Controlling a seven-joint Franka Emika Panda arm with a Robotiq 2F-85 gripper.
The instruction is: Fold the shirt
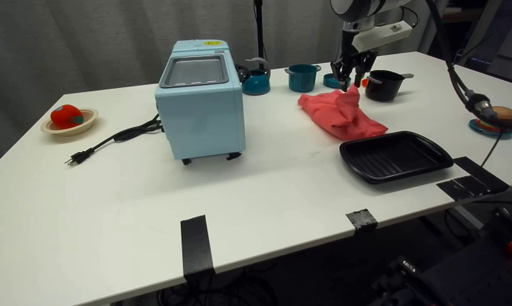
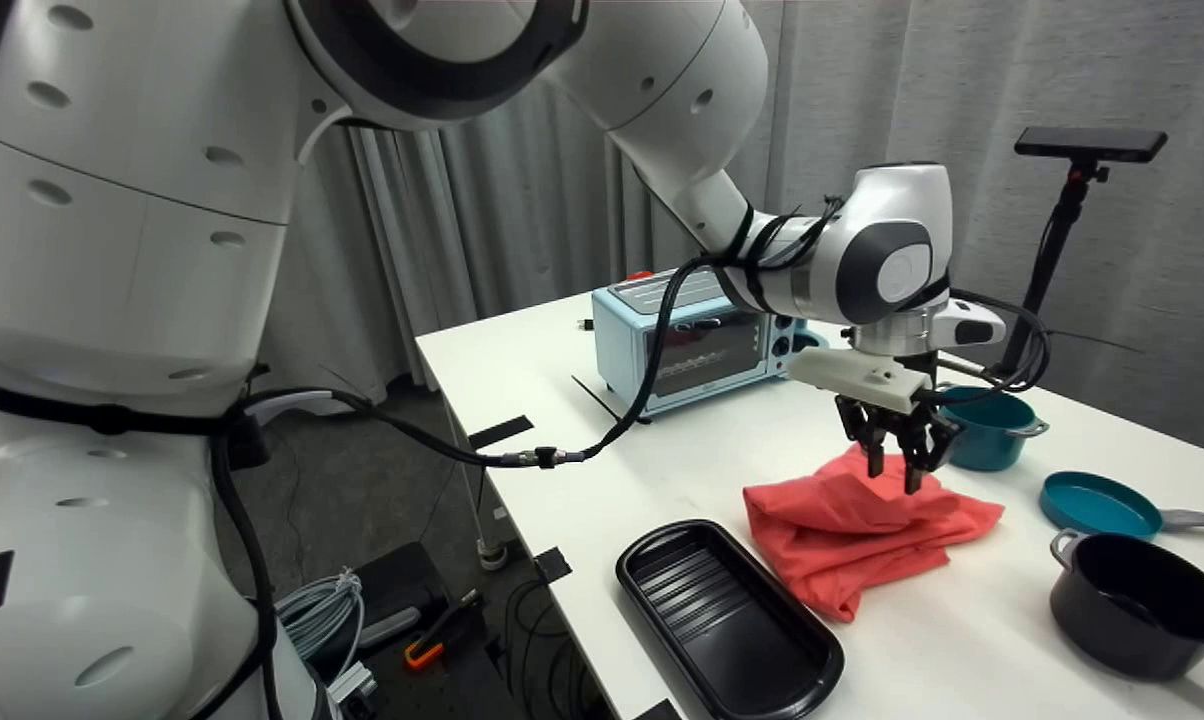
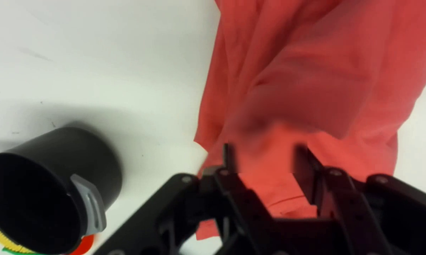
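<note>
My gripper (image 3: 266, 158) points down, fingertips (image 3: 310, 170) about half open; I see nothing clamped between them. Shirt (image 2: 867, 530) is right below, a raised fold (image 1: 348, 100) standing up at the tips. Touching or just short of it: can't tell, wrist view blurs there.

Shirt is a rumpled coral-red heap on the worktop (image 1: 277, 195), between the edge with black tape (image 1: 196, 244) and the opposite edge by the curtain (image 1: 111, 55). It's already folded over on itself and my fingers are opening, so I judge this the end of a fold: letting go.

Handling, my guess: light, thin, limp, not slippery, hard to damage. It should drape and bunch rather than keep a crease, and one tug probably drags the whole heap. The raised fold is the easy pinch, but it's mid-cloth and would likely come up as a bundle. For a cleaner fold I'd take the loose corner (image 2: 834, 600) beside the black tray (image 2: 730, 625): shallow pinch on the top layer, low lift, across toward the curtain edge, lay flat.

Outward: tray sits just beside the shirt on the taped-edge side; trailing cloth could catch its rim. Black pot (image 2: 1127, 610) near, toward the curtain edge; teal pan (image 2: 1100, 503) and teal pot (image 2: 990, 435) also that way. Blue toaster oven (image 1: 200, 119) well apart, toward the side edge; bowl (image 1: 71, 131) with a red item (image 1: 64, 117) near the corner that edge makes with the curtain edge.
</note>
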